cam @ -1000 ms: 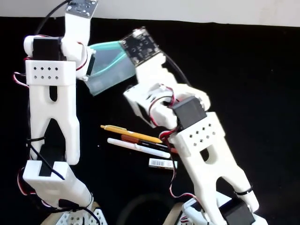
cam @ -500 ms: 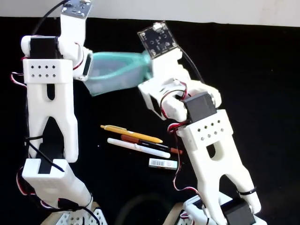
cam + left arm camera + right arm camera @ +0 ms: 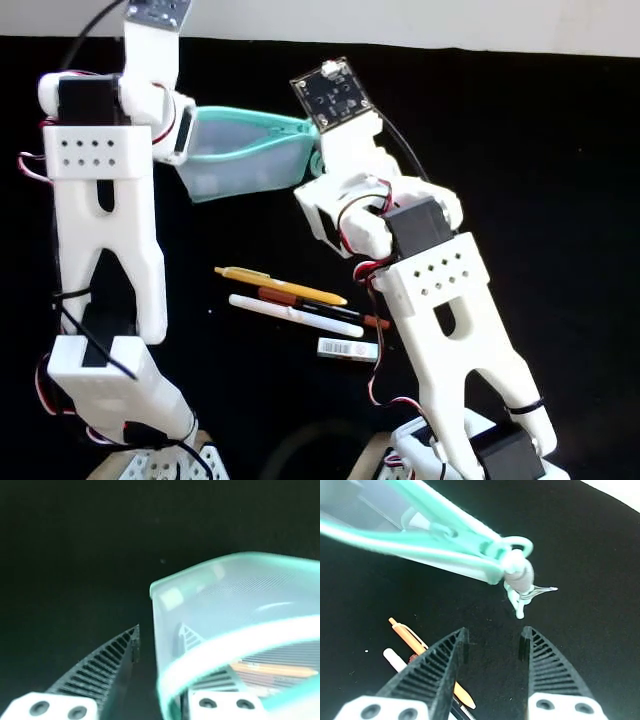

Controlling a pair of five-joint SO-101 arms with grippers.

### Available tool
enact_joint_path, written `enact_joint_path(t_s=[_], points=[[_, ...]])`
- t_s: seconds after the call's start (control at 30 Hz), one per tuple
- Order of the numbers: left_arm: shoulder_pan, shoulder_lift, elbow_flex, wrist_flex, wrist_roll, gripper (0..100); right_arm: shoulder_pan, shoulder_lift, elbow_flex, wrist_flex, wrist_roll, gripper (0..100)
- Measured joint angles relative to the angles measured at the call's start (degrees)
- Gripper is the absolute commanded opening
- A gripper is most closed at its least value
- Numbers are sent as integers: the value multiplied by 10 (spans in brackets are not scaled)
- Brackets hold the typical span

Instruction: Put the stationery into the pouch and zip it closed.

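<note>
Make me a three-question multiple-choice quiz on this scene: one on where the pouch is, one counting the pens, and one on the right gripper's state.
1. Where is the pouch?
A) lying flat, untouched
B) held up by the left gripper
C) stuffed in a drawer

2. How many pens lie on the table?
A) one
B) six
C) three

3. The right gripper is:
A) open
B) shut on a pen
C) shut on the pouch

Answers:
1 B: the pouch's end sits between the left gripper's fingers, raised above the table.
2 C: one yellow, one brown and one white pen lie side by side.
3 A: its fingers stand apart, and the zip pull ahead of them is untouched.
</note>
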Motion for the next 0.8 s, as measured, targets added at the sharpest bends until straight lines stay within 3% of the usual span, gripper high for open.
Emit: enact_joint_path(t_s=[0.73, 0.8], points=[[0, -33, 1, 0, 0, 142, 20, 0, 0, -10, 0, 176], [0, -34, 16, 0, 0, 105, 20, 0, 0, -11, 0, 176]])
